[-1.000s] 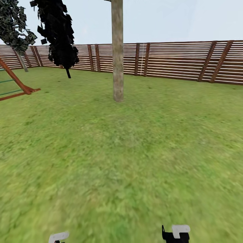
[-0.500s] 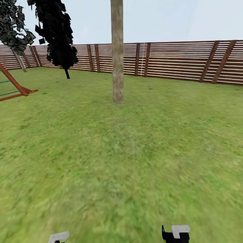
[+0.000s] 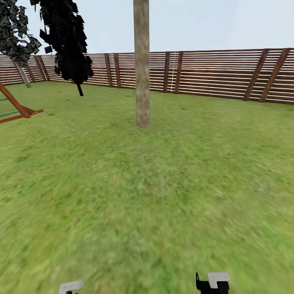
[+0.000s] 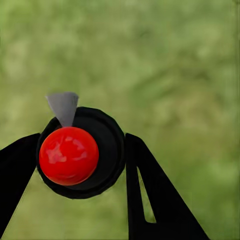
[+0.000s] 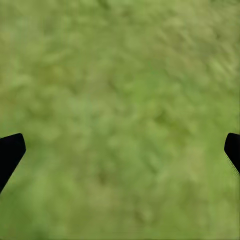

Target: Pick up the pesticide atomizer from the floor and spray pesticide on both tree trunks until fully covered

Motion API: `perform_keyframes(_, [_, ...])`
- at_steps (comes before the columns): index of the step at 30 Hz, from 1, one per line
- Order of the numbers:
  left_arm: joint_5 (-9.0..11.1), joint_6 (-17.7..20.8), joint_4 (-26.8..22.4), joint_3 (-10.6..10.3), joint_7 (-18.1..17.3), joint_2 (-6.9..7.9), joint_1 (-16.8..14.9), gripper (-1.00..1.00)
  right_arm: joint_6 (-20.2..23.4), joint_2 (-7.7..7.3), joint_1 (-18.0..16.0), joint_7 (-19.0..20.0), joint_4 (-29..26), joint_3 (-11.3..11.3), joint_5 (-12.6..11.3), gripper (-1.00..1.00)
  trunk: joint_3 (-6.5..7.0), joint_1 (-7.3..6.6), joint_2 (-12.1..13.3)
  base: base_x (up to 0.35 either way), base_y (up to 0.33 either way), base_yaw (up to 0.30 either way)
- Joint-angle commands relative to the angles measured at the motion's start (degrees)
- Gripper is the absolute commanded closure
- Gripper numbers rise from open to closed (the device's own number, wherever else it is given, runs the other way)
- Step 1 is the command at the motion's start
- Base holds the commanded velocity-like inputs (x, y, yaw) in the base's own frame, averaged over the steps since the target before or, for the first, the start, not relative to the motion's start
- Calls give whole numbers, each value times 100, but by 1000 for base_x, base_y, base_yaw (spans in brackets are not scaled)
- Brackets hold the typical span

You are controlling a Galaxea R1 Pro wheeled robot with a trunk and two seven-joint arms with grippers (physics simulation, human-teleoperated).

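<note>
Slightly nearer than a second ago, the tree trunk [image 3: 142,65] stands upper centre on the lawn [image 3: 147,196]. Between the left gripper [image 4: 80,160] fingers [image 4: 150,190] sits the pesticide atomizer [image 4: 82,155], pinched. Right gripper [image 5: 120,150] fingers are spread wide over grass.

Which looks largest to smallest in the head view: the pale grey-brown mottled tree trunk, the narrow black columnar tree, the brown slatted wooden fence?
1. Brown slatted wooden fence: it spans the whole picture.
2. Narrow black columnar tree: it covers more of the picture than the trunk, though the trunk stands nearer the camera.
3. Pale grey-brown mottled tree trunk.
</note>
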Motion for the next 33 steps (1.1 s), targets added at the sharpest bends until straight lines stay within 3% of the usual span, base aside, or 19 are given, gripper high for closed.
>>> perform_keyframes(1, [-49, -23, 5, 49, -20, -1, -4, 100, -11, 2, -4, -28, 5, -24, 60, -100, -5, 3, -2, 339, 0, 105])
perform_keyframes(33, [-56, -24, 5, 49, -24, -1, -4, 100, -11, -7, -4, -28, 9, -24, 68, -100, -5, 3, -2, 339, 0, 21])
